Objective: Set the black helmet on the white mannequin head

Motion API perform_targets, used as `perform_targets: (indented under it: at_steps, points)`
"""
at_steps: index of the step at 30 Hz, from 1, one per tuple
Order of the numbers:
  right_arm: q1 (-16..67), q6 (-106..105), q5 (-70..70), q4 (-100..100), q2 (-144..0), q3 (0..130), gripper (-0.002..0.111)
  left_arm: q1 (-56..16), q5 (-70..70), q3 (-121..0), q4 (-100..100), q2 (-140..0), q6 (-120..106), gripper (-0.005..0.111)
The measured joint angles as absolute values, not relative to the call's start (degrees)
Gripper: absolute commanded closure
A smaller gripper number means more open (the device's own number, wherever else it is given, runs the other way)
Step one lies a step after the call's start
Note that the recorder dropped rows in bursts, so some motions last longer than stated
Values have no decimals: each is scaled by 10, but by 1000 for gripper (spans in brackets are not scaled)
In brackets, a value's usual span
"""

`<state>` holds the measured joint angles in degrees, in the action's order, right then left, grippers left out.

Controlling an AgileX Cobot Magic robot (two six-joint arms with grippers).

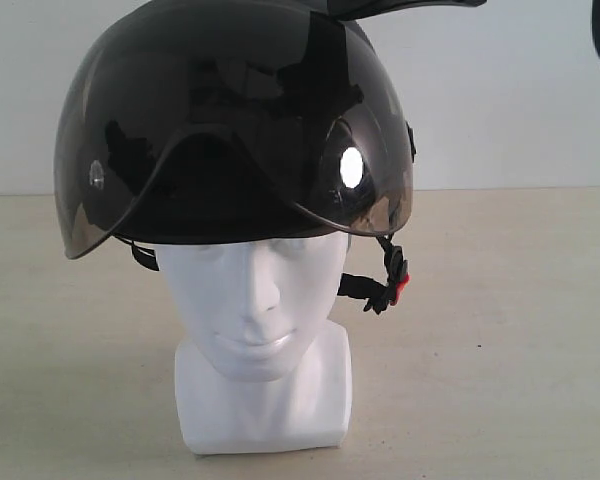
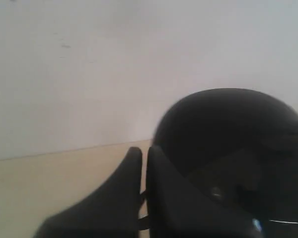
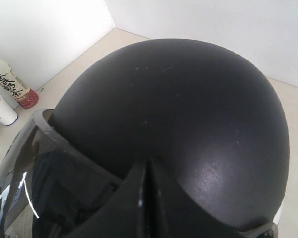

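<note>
- Exterior view: the black helmet [image 1: 230, 110] is sitting on the white mannequin head [image 1: 260, 300]. The tinted visor [image 1: 370, 215] is down over the eyes, so only nose, mouth, neck and base show below it. The head stands on the tabletop [image 1: 500, 330]. The chin strap [image 1: 392, 285] with its red buckle bit dangles loose beside the cheek. A dark arm piece [image 1: 400, 6] pokes in at the top edge; no idea which arm from here.
- Left wrist view: my left gripper [image 2: 144, 152] is pinched closed on nothing, just beside the helmet shell. It's too blurry to say if it touches.
- Right wrist view: my right gripper [image 3: 148, 163] is closed up too, with nothing in it. The tips are right over the crown, near the visor's top edge. A labelled bottle [image 3: 10, 82] and a white cup [image 3: 1, 110] stand well off to one side.
- What worries me: this looks basically done, but the helmet is wider than the head, so I reckon it's only resting there.
- If either closed gripper drags on the shell while backing off, it could twist the helmet or slide it off. It might even rock the head on its base.
- That loose strap could snag too.
</note>
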<state>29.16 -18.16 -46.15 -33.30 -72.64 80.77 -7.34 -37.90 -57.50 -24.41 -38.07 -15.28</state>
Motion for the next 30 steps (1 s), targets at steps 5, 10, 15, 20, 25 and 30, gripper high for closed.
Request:
perform_targets:
  at_steps: [5,10,15,20,25,30]
  points:
    - [292,-180,-462,-333,-726,808,108,-73,-359,-575,-357,-410,-275,102]
    - [292,-180,-462,-333,-726,808,108,-73,-349,-575,-388,-476,-291,102]
    - [292,-180,-457,-336,-726,808,108,-73,-387,-575,-468,-550,-340,102]
    - [292,-180,-432,-351,-726,808,108,-73,-398,-575,-576,-578,-431,102]
    - [292,-179,-426,-362,-726,808,108,-73,-387,-575,-639,-578,-488,102]
    - [292,-179,-438,-364,-726,808,108,-73,-396,-592,-658,-597,-502,102]
